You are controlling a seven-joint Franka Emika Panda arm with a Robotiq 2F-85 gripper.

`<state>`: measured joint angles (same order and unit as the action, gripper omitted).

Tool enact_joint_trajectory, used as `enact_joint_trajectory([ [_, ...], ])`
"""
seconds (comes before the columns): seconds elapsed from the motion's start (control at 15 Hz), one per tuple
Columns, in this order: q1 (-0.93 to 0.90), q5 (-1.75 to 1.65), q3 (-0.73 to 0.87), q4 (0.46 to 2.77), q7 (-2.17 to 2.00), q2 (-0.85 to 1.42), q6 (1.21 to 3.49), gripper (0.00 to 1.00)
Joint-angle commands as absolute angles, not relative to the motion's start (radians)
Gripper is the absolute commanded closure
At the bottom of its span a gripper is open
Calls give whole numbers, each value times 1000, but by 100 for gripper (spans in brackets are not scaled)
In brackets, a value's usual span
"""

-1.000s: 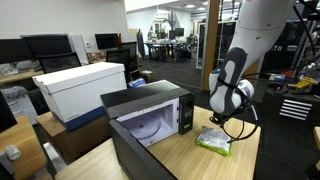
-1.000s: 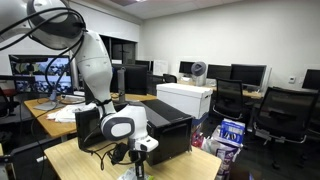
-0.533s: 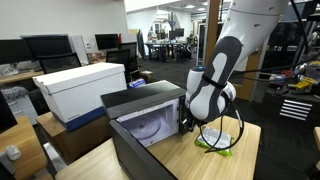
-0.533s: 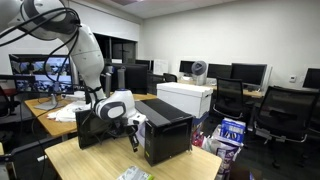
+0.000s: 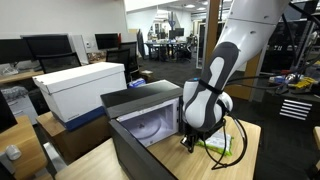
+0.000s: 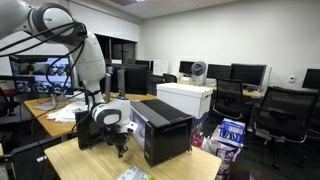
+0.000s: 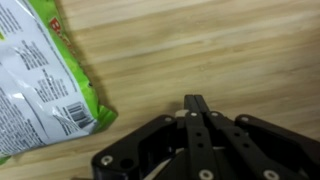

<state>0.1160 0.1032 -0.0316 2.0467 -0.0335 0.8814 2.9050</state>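
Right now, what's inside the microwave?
In an exterior view the microwave stands open: pale cavity, round turntable, nothing visible on it. The open door hides the cavity's lower edge, and the arm covers its right edge.

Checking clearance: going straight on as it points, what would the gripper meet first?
Probably the bare wooden tabletop: the shut gripper points down at it, and the green bag lies off to one side, though depth is unclear.

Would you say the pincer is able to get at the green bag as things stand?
Probably yes: only the wood of the table lies between the shut pincer and the green bag beside it, though its jaws would need opening.
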Motion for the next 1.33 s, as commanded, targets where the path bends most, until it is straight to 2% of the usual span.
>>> enact_joint_trajectory([
  [0.0, 136, 85, 1, 2027, 0, 910, 2855, 99],
  [1.0, 81, 91, 210, 2029, -145, 962, 2883, 99],
  [1.27, 13, 95, 279, 2053, -241, 957, 2890, 99],
])
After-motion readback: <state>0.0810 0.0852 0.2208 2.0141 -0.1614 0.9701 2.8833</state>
